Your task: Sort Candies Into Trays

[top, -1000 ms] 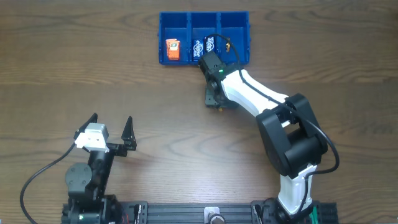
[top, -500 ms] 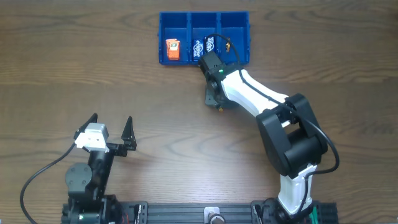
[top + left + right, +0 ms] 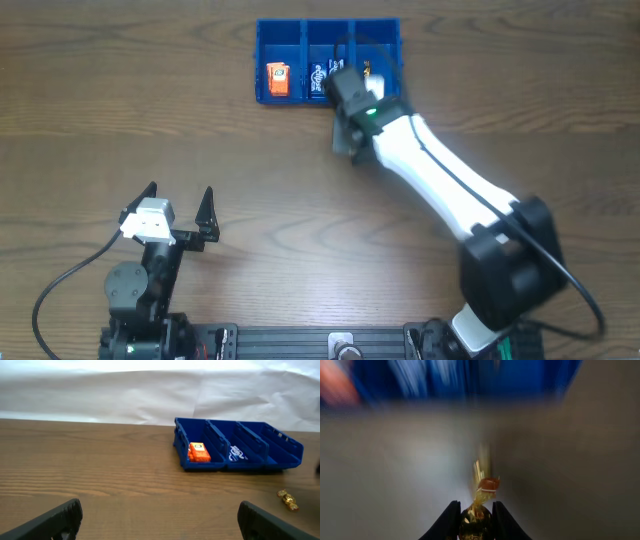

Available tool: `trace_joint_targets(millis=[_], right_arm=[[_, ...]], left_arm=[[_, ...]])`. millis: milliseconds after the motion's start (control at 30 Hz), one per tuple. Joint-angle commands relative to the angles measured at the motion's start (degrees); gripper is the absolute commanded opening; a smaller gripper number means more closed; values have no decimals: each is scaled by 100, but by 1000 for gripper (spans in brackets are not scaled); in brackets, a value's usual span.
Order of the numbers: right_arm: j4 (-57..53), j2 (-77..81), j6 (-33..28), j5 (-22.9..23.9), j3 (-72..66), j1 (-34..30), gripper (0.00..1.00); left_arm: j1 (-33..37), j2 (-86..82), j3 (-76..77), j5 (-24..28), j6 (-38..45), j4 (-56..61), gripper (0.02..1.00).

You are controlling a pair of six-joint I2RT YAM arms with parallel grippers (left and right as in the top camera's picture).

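I see right gripper [image 3: 475, 509] pinching gold candy [image 3: 481, 491] near tray [image 3: 282, 42] (orange candy [image 3: 278, 80] inside); left gripper [image 3: 180, 192] wide apart, empty.

A wood-grain table [image 3: 120, 110] meets a creased white backdrop [image 3: 100, 395].

Wood-grain table [image 3: 120, 120] spans the whole top view. White sheet [image 3: 100, 395] runs across the upper band of the left wrist view, behind the table's far edge
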Motion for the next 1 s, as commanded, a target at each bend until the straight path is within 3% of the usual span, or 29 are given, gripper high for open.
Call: trace_joint_targets(millis=[33,200,633,833,900,967,1000], right_arm=[[1187,-122,-1130,1152,586,-435,86],[2277,264,-1768,1150,586,-713,88],[2100,1097,-1499,931,584,-839,97],[2085,1099,-1499,929,584,-839,226],[2100,1099,-1499,929,584,-835,310],[2127,1099,-1499,929,584,-824,503],[2131,1099,-1502,929,584,-822,656]], left_arm=[[35,-28,-116,101,20,-177,998],[35,-28,-116,103,20,-177,998],[35,-28,-116,103,20,-177,998],[35,-31,-116,103,20,-177,998],[35,-28,-116,101,20,-177,998],[35,-28,-116,103,20,-177,998],[35,-31,-116,101,20,-177,998]])
